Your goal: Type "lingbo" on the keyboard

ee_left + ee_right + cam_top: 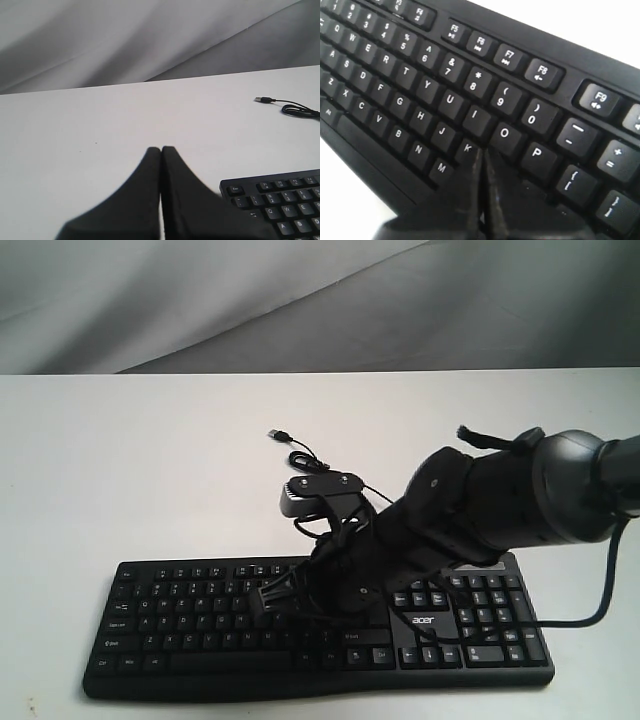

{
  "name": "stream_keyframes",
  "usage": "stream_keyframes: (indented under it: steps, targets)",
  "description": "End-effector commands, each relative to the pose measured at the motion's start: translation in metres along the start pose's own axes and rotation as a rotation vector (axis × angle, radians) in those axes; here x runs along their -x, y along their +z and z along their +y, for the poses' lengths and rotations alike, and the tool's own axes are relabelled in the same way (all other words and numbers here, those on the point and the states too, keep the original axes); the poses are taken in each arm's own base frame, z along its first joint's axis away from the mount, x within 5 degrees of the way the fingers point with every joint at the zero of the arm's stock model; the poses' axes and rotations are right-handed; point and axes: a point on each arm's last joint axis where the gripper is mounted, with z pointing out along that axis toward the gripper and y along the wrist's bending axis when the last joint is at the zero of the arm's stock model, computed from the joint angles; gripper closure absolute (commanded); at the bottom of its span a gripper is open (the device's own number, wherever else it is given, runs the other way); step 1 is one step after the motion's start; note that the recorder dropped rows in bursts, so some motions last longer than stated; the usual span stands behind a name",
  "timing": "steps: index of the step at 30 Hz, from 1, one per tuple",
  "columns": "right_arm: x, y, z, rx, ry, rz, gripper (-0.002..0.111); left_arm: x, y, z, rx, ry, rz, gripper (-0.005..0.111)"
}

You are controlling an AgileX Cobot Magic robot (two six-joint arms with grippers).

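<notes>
The black keyboard with white legends and an "acer" logo lies at the table's front edge. My right arm reaches across it from the right. The right gripper is shut with nothing in it. In the right wrist view its joined fingertips sit over the home row just right of the K key, below the O key; whether they touch a key I cannot tell. My left gripper is shut and empty, over bare table beside the keyboard's Esc corner. It does not show in the exterior view.
The keyboard's thin black cable coils behind it and ends in a loose USB plug, also seen as the plug in the left wrist view. White table stretches back to a grey cloth backdrop.
</notes>
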Motion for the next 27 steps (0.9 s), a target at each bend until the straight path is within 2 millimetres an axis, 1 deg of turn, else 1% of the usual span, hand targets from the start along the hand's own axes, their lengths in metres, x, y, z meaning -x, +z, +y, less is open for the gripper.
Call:
stream_keyframes:
  steps: [1, 25, 27]
  targets:
    - [0.0017, -0.0005, 0.0051, 0.001, -0.022, -0.018, 0.108, -0.0009, 0.0002, -0.0001, -0.001, -0.012, -0.003, 0.106]
    - [0.0039, -0.0004, 0.0037, -0.020, -0.032, -0.044, 0.108, -0.0009, 0.0002, -0.0001, -0.001, -0.012, -0.003, 0.106]
    - [0.0019, 0.0032, 0.0023, -0.020, -0.024, -0.027, 0.108, -0.0009, 0.0002, -0.0001, -0.001, -0.012, -0.003, 0.106]
